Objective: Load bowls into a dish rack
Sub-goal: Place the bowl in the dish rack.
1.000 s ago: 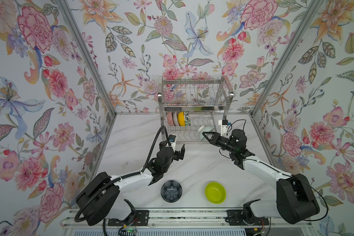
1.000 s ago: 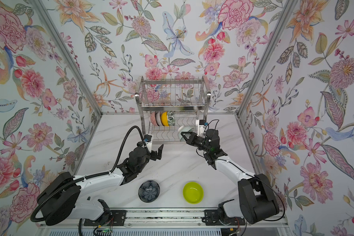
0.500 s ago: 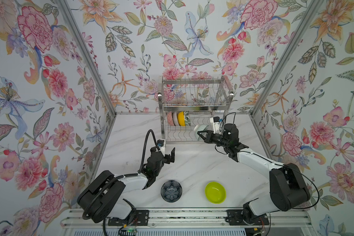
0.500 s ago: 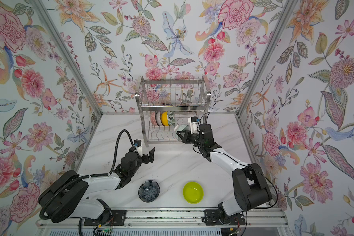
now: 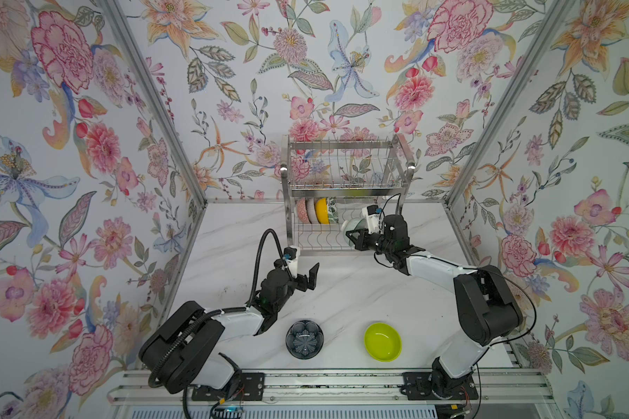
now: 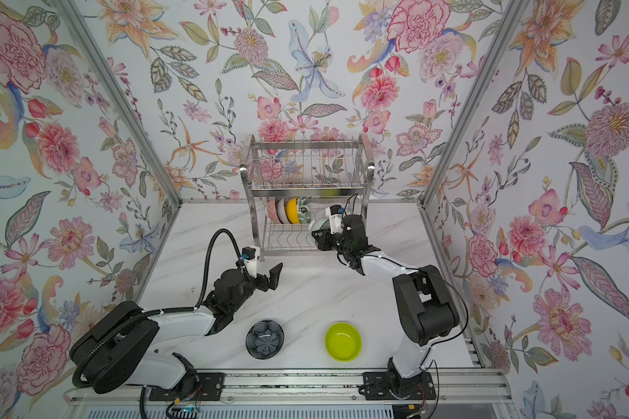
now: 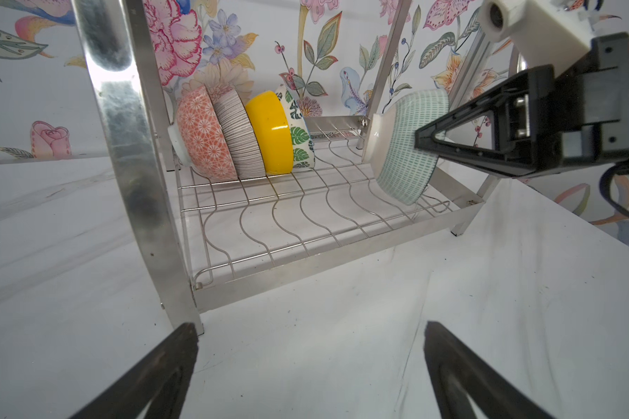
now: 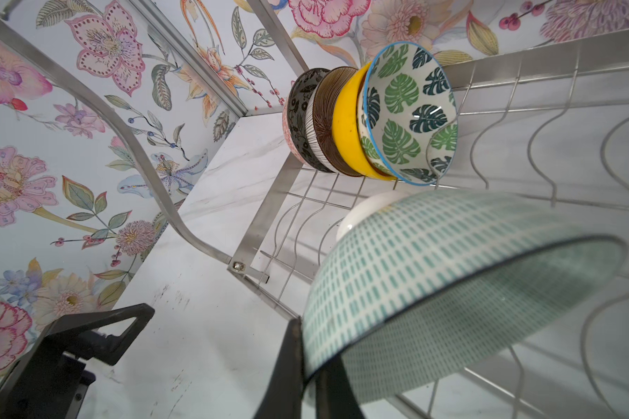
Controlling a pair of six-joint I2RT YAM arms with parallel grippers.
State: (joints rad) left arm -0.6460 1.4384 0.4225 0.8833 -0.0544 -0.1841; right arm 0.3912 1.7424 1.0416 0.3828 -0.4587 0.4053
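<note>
Right gripper (image 8: pixel 310 344) clamped on the mint bowl (image 8: pixel 451 275) rim; bowl tilted on edge over the dish rack (image 5: pixel 342 185) lower tier, at 3 o'clock of the four racked bowls (image 5: pixel 316 211) in a top view. Left gripper (image 7: pixel 307 337) spread wide, empty, at the rack's 7 o'clock. Dark bowl (image 5: pixel 304 339) and lime bowl (image 5: pixel 382 341) on the table (image 5: pixel 360 290), 6 o'clock side.

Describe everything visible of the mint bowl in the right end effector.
The mint bowl is white ceramic-looking, with rows of green dashes inside and out, a dark rim line and plain white foot. It is tipped on edge over the rack's lower tier, foot toward the racked bowls. The right end effector pinches its rim; contact with the rack is unclear.
</note>
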